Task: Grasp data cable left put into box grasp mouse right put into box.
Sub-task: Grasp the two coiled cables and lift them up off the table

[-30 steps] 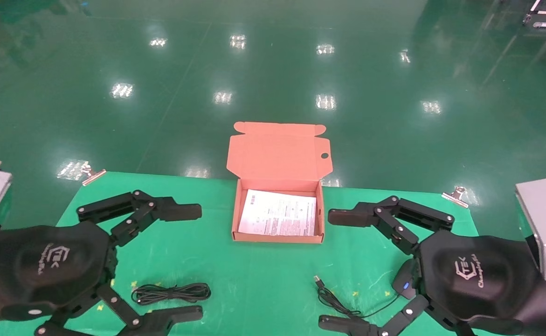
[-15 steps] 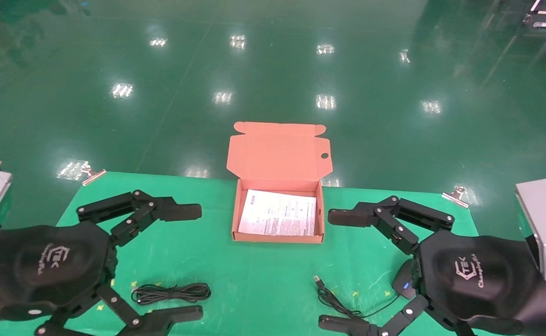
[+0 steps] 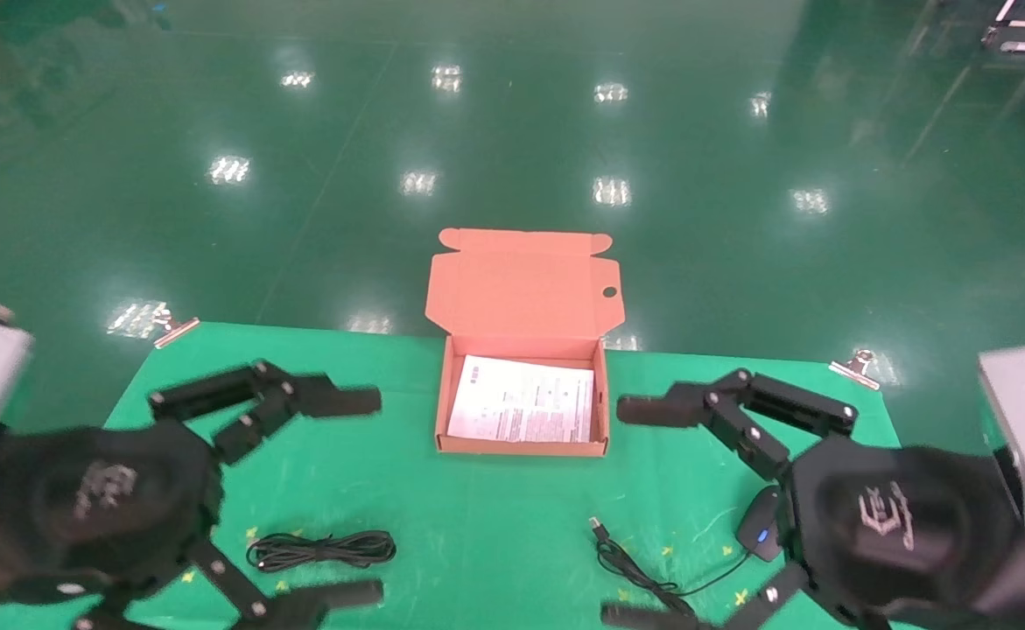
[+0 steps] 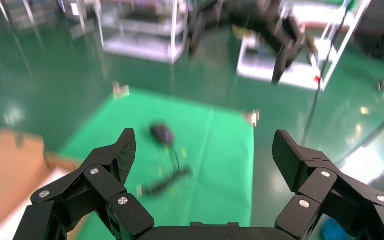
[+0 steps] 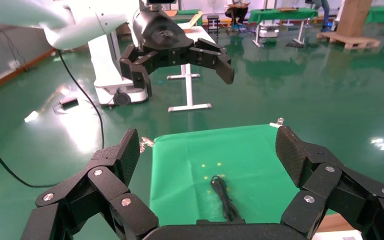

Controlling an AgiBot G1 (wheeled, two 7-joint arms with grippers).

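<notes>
The data cable (image 3: 321, 549) lies as a flat black coil on the green table, near its front left. My left gripper (image 3: 359, 497) is open and empty, hovering with the coil between its fingers' span. The mouse (image 3: 759, 525), black with a blue light, lies at the front right, partly hidden under my open, empty right gripper (image 3: 630, 512). Its cord (image 3: 643, 569) runs left to a USB plug. The box (image 3: 521, 448) stands open mid-table with a white sheet inside. The left wrist view shows the mouse (image 4: 162, 134). The right wrist view shows the cable (image 5: 223, 197).
The green cloth table (image 3: 494, 525) is held by metal clips at its far corners (image 3: 175, 328). The box lid (image 3: 521, 284) stands upright behind the box. Green shiny floor lies beyond the table. The left gripper shows far off in the right wrist view (image 5: 180, 52).
Both arms have shifted slightly and show motion blur. The right gripper's body has moved a little, showing more of the mouse. Cable, mouse and box have not moved.
</notes>
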